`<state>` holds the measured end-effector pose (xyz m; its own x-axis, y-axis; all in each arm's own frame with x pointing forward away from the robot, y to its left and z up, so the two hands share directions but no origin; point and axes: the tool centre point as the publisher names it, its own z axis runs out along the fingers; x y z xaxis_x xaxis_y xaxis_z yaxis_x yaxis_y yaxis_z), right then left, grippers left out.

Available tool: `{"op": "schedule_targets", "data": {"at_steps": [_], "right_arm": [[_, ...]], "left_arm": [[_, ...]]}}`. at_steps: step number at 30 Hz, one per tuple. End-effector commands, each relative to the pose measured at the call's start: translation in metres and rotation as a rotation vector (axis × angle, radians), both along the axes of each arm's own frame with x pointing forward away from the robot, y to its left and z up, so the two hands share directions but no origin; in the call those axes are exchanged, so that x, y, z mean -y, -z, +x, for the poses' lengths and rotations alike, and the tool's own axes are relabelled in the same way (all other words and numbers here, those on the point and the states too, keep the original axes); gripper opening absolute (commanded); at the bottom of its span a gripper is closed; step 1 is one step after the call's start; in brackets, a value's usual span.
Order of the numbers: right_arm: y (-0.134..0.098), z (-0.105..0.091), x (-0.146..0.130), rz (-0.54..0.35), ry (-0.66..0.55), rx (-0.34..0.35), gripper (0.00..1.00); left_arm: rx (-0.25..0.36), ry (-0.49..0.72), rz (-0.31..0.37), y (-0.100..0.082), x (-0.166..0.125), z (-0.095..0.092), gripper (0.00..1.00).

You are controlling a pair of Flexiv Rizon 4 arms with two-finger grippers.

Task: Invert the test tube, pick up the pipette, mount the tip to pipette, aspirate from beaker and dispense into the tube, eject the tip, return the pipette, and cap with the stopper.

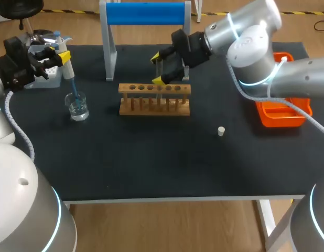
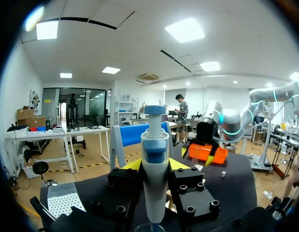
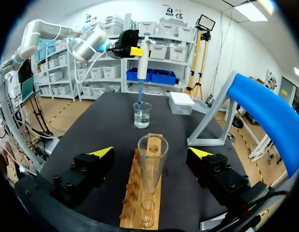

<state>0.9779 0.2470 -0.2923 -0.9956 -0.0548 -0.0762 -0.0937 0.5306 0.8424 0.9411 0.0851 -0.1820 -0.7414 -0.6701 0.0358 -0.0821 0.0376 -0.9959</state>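
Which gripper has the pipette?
The left gripper, shut on the pipette, tip in the beaker; the right gripper stands open around the test tube.

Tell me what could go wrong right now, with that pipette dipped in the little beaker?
1. The pipette held by the left gripper has its tip down inside the small glass beaker. A sideways move before lifting could tip the beaker and spill the liquid.
2. The test tube stands in the wooden rack between the open fingers of the right gripper. A stray swing could knock the tube or shove the rack.
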Motion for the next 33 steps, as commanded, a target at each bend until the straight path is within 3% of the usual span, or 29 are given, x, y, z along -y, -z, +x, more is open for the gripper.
{"op": "schedule_targets", "data": {"at_steps": [1,33], "right_arm": [[0.004,0.002,-0.003,-0.013,0.001,-0.002,1.0],[0.015,0.004,0.004,-0.033,0.041,0.025,1.0]], "left_arm": [[0.0,0.0,0.0,-0.001,0.0,0.0,0.0],[0.0,0.0,0.0,-0.001,0.0,0.0,0.0]]}}
